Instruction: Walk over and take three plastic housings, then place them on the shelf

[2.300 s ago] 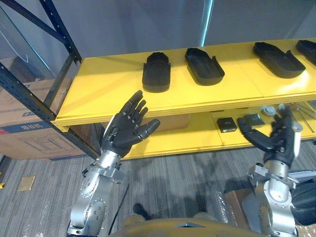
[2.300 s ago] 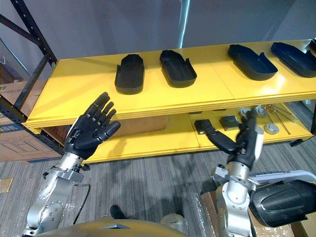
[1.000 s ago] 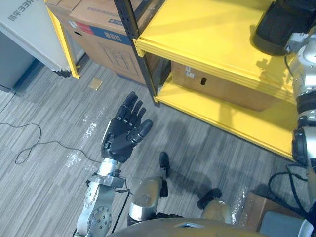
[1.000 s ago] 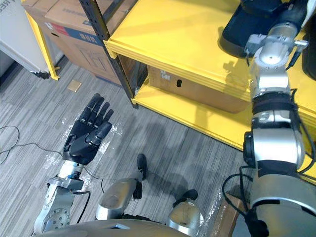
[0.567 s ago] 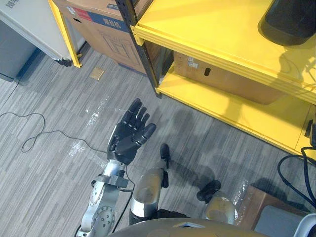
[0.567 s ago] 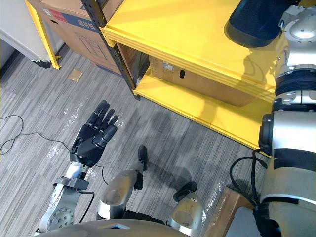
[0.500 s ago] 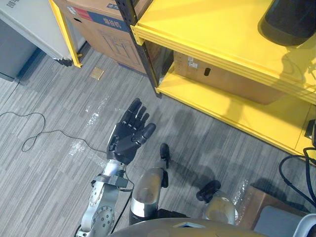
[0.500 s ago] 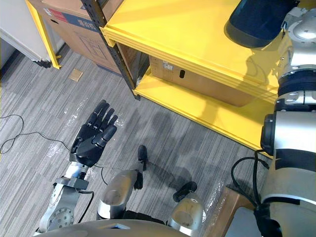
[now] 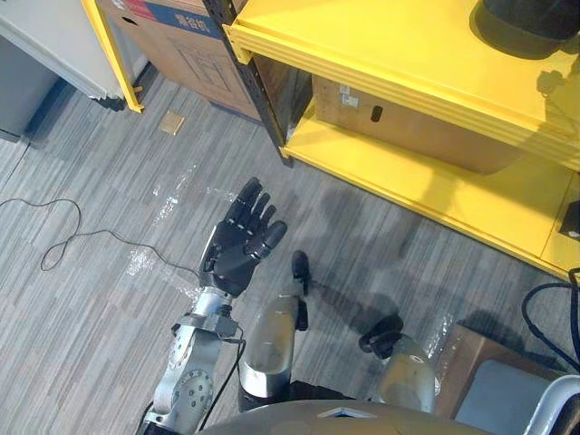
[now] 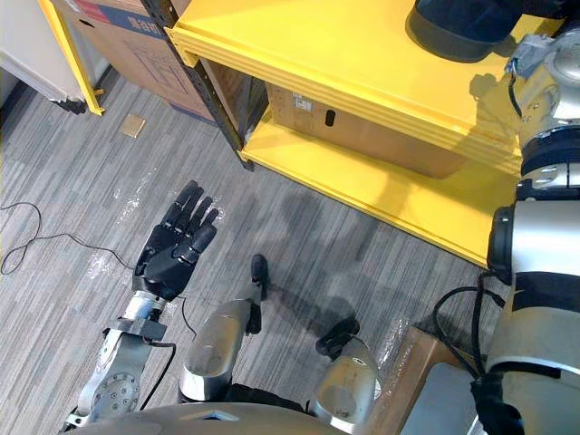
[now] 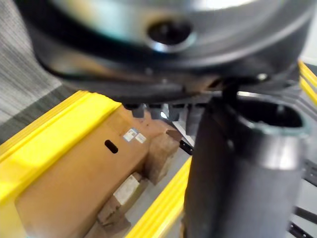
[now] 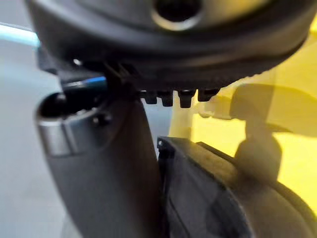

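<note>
- Since half a second ago the whole view shifts, so the camera moves, not the shelf (image 10: 299,54). The left hand (image 9: 237,249) stays spread, fingers straight, and holds nothing. It is well apart from the shelf.
- One plastic housing (image 10: 458,32) lies on the shelf, just beyond the right hand (image 12: 99,163).
- Hazard: if the right arm retracts while the hand touches the housing, the housing can slide to the shelf edge and fall.
- Hazard: turning the body with the arm over the shelf can strike the board.
- Right hand state: cannot tell whether it grips, touches or clears the housing.
- Housing far end: cut off. The number of housings placed cannot be confirmed.
</note>
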You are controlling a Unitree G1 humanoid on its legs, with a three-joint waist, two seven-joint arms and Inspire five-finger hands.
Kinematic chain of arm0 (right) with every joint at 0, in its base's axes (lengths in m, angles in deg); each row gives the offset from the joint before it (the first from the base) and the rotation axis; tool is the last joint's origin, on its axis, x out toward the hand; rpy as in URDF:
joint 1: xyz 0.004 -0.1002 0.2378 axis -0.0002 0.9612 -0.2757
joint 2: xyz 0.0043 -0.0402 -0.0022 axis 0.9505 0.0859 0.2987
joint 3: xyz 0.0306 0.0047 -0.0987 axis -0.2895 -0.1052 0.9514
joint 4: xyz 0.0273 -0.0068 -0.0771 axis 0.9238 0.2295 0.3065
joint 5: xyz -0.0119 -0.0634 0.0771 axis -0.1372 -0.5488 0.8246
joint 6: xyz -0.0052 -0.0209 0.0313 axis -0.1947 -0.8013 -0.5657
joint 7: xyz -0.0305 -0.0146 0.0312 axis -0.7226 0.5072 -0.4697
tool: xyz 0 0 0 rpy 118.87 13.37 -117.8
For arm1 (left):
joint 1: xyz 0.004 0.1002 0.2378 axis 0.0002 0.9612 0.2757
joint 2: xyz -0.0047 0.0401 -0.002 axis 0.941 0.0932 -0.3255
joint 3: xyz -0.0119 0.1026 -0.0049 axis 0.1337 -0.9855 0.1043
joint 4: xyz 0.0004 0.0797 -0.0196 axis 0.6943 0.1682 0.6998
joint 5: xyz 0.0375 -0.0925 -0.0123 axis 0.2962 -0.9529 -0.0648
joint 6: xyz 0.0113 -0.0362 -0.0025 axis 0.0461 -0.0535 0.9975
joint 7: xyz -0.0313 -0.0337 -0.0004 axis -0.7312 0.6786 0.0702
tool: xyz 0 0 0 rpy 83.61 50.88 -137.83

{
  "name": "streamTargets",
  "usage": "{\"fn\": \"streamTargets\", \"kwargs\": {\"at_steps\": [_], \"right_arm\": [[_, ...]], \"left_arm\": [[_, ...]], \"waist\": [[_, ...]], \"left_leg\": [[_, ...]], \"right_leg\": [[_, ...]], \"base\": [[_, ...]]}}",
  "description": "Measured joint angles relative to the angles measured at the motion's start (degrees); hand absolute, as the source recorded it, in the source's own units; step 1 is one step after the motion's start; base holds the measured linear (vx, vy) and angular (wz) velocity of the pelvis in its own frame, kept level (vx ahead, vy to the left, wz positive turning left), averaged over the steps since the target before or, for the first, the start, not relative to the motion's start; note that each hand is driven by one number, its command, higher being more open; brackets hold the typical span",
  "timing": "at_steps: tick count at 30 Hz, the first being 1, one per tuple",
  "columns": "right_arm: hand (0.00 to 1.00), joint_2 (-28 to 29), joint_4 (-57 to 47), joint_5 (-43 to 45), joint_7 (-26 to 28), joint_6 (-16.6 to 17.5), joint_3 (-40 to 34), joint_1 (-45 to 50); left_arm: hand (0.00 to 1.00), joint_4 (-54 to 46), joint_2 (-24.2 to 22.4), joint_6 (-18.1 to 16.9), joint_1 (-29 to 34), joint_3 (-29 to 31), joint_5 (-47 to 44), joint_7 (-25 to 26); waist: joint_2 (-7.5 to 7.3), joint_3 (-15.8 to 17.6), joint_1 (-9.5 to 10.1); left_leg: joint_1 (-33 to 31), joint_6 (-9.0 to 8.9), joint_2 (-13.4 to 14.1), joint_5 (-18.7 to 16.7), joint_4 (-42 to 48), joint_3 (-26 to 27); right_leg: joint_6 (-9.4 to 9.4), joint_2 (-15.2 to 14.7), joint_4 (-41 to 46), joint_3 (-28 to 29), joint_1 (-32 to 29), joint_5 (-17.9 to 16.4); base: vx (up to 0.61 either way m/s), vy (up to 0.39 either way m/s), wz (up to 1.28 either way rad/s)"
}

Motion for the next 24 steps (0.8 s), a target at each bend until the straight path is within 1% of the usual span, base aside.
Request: {"fn": "streamTargets", "kwargs": {"at_steps": [2, 3, 6, 8, 13, 15, 18, 21, 24], "right_arm": [[1.00, -0.4, 0.2, 0.0, 0.2, 0.3, 0.4, 0.0], [1.00, -0.4, 0.5, 0.1, 0.6, 0.5, 0.5, 0.1], [1.00, -0.4, 0.6, 0.1, 1.4, 1.1, 1.7, 0.5], [1.00, -0.4, 0.6, 0.0, 2.2, 2.2, 3.0, 0.6], [1.00, -0.4, 0.6, -0.1, 2.5, 5.5, 5.1, 0.8], [1.00, -0.3, 0.6, -0.1, 3.5, 6.7, 5.7, 1.1], [1.00, -0.3, 0.6, -0.2, 4.1, 7.5, 7.3, 1.2], [1.00, -0.3, 0.5, -0.4, 4.7, 8.6, 7.3, 1.7], [1.00, -0.3, 0.5, -2.1, 4.7, 8.9, 7.4, 1.9]], "left_arm": [[1.00, 0.2, 0.7, 0.0, -0.6, 0.0, 0.0, 0.0], [1.00, 0.2, 1.0, 0.0, -0.6, 0.0, 0.0, 0.0], [1.00, 0.3, 1.4, 0.0, -0.6, 0.0, -0.1, 0.0], [1.00, 0.5, 1.4, 0.0, -0.6, 0.0, -0.4, 0.0], [1.00, 1.5, 1.4, 0.0, -0.6, 0.1, -0.8, 0.0], [1.00, 1.6, 1.5, 0.0, -0.6, 0.1, -2.0, -0.2], [1.00, 1.5, 1.6, 0.0, -0.6, 0.1, -2.1, -0.2], [1.00, 1.6, 1.6, 0.0, -0.6, 0.1, -2.2, -0.4], [1.00, 1.6, 1.6, 0.0, -0.5, 0.1, -2.2, -0.6]], "waist": [[-0.05, 0.1, 0.45], [-0.04, 0.1, 0.49], [-0.03, 0.1, 0.47], [-0.02, 0.1, 0.50], [-0.01, 0.1, 0.54], [-0.01, 0.1, 0.81], [-0.01, 0.1, 0.94], [-0.01, 0.1, 1.06], [0.00, 0.0, 1.15]], "left_leg": [[-0.4, -0.02, 0.0, 0.0, 0.6, -0.2], [-0.3, -0.17, -0.1, 0.1, 0.8, -0.4], [-0.5, -0.50, 0.1, 0.4, 0.7, -1.1], [-0.7, -0.62, 0.1, 0.5, 0.7, -1.1], [-1.6, -0.69, -0.2, 0.8, 0.7, -1.2], [-1.6, -0.81, -0.1, 1.0, 0.7, -1.4], [-1.6, -1.00, -0.1, 1.2, 0.7, -1.6], [-1.6, -1.14, -0.3, 1.3, 0.7, -1.9], [-1.6, -1.23, -0.3, 1.4, 0.7, -2.1]], "right_leg": [[-0.14, -0.4, 1.6, 0.0, -0.6, -0.8], [-0.43, -0.7, 2.6, -0.1, -0.6, -1.7], [-1.01, -0.7, 3.7, -0.5, -0.9, -2.6], [-0.88, -1.0, 4.5, -0.4, -1.4, -3.3], [-0.96, -1.8, 6.2, -0.4, -2.7, -3.7], [-1.08, -1.9, 6.6, -0.5, -2.7, -4.0], [-1.15, -2.0, 7.2, -0.6, -2.8, -4.4], [-1.15, -2.4, 8.1, -0.9, -2.9, -5.1], [-1.24, -2.5, 8.5, -1.1, -2.9, -5.4]], "base": [[-0.04, -0.094, 0.05], [-0.03, -0.078, 0.06], [-0.03, -0.090, 0.07], [-0.03, -0.097, 0.02], [0.00, -0.085, 0.04], [0.01, -0.099, 0.02], [0.01, -0.089, 0.03], [0.00, -0.095, 0.05], [0.00, -0.083, 0.04]]}}
